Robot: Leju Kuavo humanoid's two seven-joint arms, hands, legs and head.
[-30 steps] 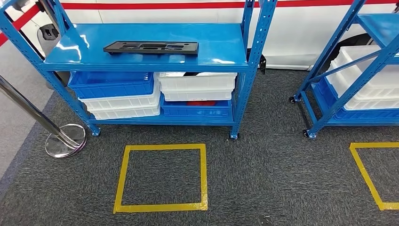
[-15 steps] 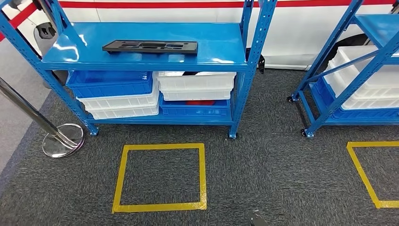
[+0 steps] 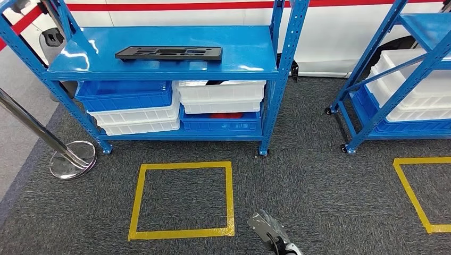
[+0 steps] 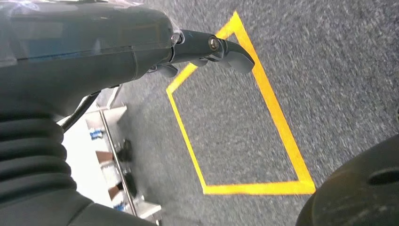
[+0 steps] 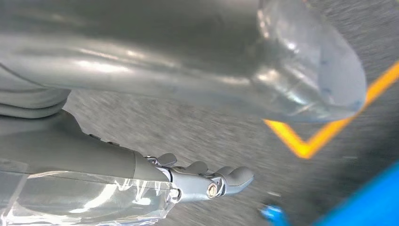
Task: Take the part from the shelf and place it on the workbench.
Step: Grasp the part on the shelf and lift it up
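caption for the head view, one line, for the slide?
Black part lies flat on the blue shelf top; right hand enters low over carpet beside the yellow tape square.

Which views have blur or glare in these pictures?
Head view: sharp, with white glare patches on the blue shelf top beside the black part. Right wrist view: carpet streaked by motion blur behind the right hand. Left wrist view: carpet slightly soft.

A: What sits under the top deck?
B: Stacked blue crates (image 3: 125, 94) and white crates (image 3: 222, 96), with a red-and-white wall (image 3: 340, 32) behind.

A: And on the floor?
B: Grey carpet (image 3: 314, 180), a yellow tape square (image 3: 182, 200), and a chrome stanchion base (image 3: 73, 159) off to the side.
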